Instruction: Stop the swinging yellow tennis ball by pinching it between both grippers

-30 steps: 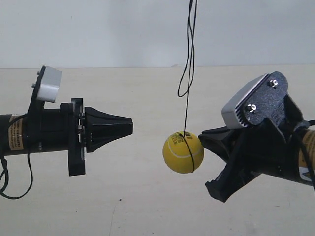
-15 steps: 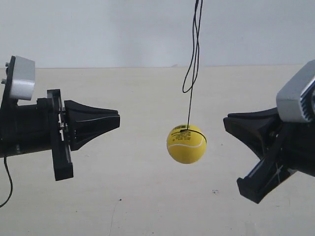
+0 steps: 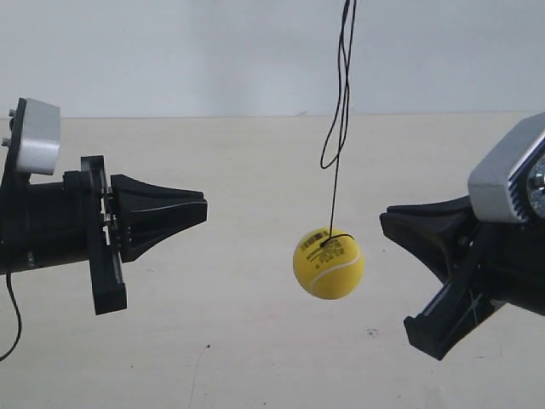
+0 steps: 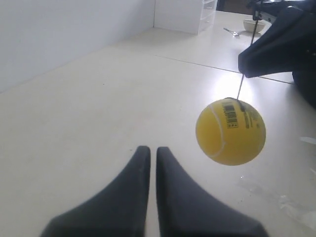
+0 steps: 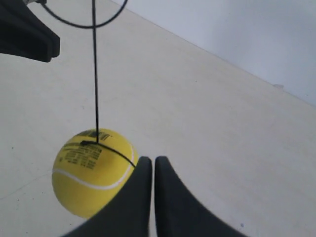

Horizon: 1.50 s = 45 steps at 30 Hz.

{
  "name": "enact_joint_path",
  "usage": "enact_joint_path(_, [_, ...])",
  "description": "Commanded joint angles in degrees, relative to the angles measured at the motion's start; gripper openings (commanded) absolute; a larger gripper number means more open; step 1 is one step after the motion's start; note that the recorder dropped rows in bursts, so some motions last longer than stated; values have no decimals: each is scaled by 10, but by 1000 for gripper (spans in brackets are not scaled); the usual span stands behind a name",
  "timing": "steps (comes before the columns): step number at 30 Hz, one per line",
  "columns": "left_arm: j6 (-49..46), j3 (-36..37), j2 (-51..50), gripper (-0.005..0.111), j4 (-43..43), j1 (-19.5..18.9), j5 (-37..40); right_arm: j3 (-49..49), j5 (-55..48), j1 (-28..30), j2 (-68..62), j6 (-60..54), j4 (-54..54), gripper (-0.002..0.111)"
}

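Observation:
The yellow tennis ball (image 3: 329, 262) hangs on a thin black string (image 3: 338, 153) between two black grippers, touching neither. The gripper at the exterior view's left (image 3: 204, 209) points at it from well away. The gripper at the exterior view's right (image 3: 385, 223) is much nearer, a small gap from the ball. In the left wrist view, my left gripper (image 4: 149, 148) is shut and empty, and the ball (image 4: 230, 132) floats beyond and to one side. In the right wrist view, my right gripper (image 5: 149, 159) is shut, and the ball (image 5: 91, 170) sits close beside one jaw.
A beige tabletop (image 3: 255, 341) lies below, with a white wall (image 3: 170, 51) behind. The left wrist view shows a white drawer unit (image 4: 185, 15) and a bowl (image 4: 254, 24) far off. The opposite gripper (image 5: 27, 32) shows at the right wrist view's corner.
A second ago both grippers were closer in, the exterior view's right one against the ball. Both then drew back outward. The ball has since drifted slightly right and lower.

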State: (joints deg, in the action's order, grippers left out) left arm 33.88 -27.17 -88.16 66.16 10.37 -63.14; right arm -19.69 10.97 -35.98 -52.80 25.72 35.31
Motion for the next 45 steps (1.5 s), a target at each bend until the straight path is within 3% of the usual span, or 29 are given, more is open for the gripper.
enact_joint_path(1, [-4,7,5,5,-9,-1,0,3,6,0,-2,-4,-2,0])
enact_joint_path(12, [5,38,92,5,-9,-1,6,3,-36,0,92,18,-2,0])
enact_joint_path(24, [40,130,350,5,-123,-1,146,3,-61,0,265,113,-2,0])
enact_joint_path(31, [114,164,526,5,-126,-1,242,3,-106,0,362,145,-2,0])
enact_joint_path(40, [178,178,698,5,-123,-1,286,3,-185,0,524,147,-18,0])
enact_joint_path(45, [213,178,763,5,-123,-1,293,2,-219,-1,528,147,-48,0])
